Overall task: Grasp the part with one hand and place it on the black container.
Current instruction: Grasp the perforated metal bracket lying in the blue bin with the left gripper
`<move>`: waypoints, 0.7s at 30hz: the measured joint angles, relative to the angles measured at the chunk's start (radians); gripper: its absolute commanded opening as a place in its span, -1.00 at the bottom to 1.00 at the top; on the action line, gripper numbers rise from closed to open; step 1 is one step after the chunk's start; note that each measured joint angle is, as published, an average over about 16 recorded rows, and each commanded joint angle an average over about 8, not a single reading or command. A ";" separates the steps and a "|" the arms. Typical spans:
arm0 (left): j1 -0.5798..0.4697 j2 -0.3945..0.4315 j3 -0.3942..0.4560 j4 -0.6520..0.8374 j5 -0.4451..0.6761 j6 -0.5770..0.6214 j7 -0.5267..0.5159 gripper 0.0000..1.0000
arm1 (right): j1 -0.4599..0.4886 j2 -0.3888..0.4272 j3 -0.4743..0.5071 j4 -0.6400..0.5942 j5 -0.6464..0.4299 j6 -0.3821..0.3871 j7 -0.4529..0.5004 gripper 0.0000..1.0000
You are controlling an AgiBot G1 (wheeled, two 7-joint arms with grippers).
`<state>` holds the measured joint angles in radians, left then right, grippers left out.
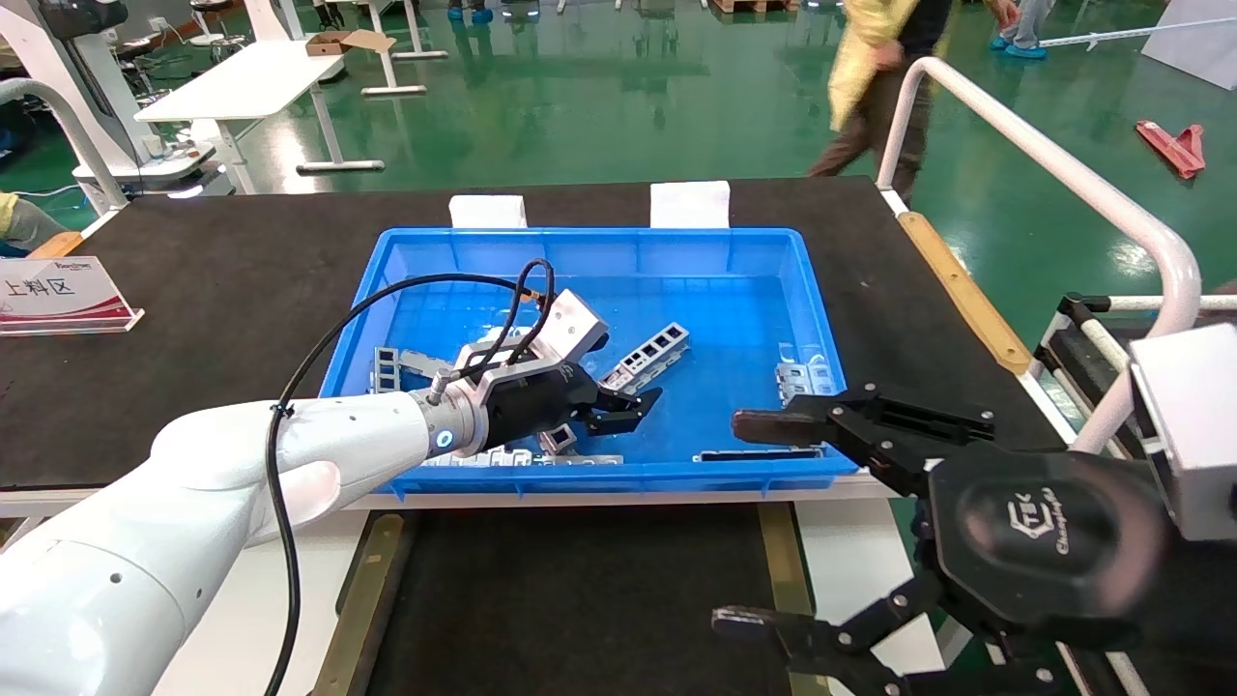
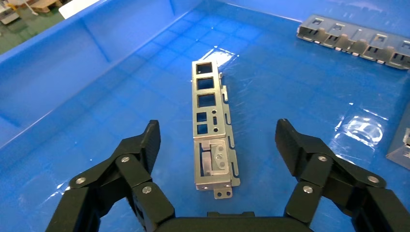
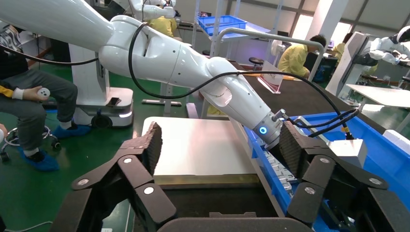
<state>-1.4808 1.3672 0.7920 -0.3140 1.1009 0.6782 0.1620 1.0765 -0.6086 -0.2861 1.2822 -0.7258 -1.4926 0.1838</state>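
Here the part [image 2: 212,126] is a slim silver-grey metal bar lying flat on the floor of the blue crate [image 1: 754,253]. It has a row of rectangular windows along its length, like a small ladder, and at the end nearest the left gripper [image 2: 217,140] there is a small block with a screw and a little tab. The left gripper hangs above the crate, with its black fingers [image 2: 145,145] spread wide on both sides of the bar, and they do not touch it. In the head view the same part [image 1: 649,354] lies tilted, just past the tips of the left gripper [image 1: 628,408]. More metal pieces [image 1: 807,379] of a similar kind lie near the walls of the crate.

The right gripper [image 1: 763,522] stays apart, outside the right front corner of the crate, also wide open and holding nothing. Below it is the black container [image 1: 580,599], a shallow tray with a matte black floor and brass-brown strips [image 1: 358,604] at the sides, in front of the crate.

The crate stands on a big black tabletop [image 1: 193,309]. A small sign [image 1: 58,295] stands on it at the far left. Around is a hall with a shiny green floor [image 1: 618,106], white tables [image 1: 246,82], and a person in yellow [image 1: 875,68] walking behind.
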 measured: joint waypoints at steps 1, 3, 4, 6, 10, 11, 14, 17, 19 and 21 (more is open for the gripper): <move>0.001 0.000 0.007 -0.001 -0.007 -0.005 0.000 -1.00 | 0.000 0.000 0.000 0.000 0.000 0.000 0.000 -1.00; 0.004 0.000 0.020 -0.004 -0.020 -0.015 0.002 -1.00 | 0.000 0.000 0.000 0.000 0.000 0.000 0.000 -1.00; 0.005 -0.001 0.027 -0.005 -0.026 -0.020 0.003 -1.00 | 0.000 0.000 0.000 0.000 0.000 0.000 0.000 -1.00; 0.007 -0.001 0.039 -0.008 -0.039 -0.028 0.005 -1.00 | 0.000 0.000 0.000 0.000 0.000 0.000 0.000 -1.00; 0.012 -0.001 0.063 -0.011 -0.064 -0.044 0.010 -1.00 | 0.000 0.000 -0.001 0.000 0.000 0.000 0.000 -1.00; 0.014 -0.001 0.069 -0.012 -0.071 -0.048 0.011 -1.00 | 0.000 0.000 -0.001 0.000 0.000 0.000 0.000 -1.00; 0.018 -0.001 0.085 -0.014 -0.090 -0.060 0.015 -1.00 | 0.000 0.000 -0.001 0.000 0.001 0.000 0.000 -1.00; 0.022 -0.001 0.101 -0.016 -0.111 -0.072 0.018 -1.00 | 0.000 0.000 -0.001 0.000 0.001 0.000 -0.001 -1.00; 0.025 -0.001 0.110 -0.019 -0.126 -0.080 0.020 -1.00 | 0.000 0.001 -0.001 0.000 0.001 0.001 -0.001 -1.00; 0.028 -0.001 0.117 -0.022 -0.142 -0.088 0.023 -1.00 | 0.000 0.001 -0.001 0.000 0.001 0.001 -0.001 -1.00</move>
<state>-1.4533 1.3662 0.9094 -0.3363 0.9589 0.5906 0.1847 1.0768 -0.6080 -0.2874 1.2822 -0.7249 -1.4920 0.1831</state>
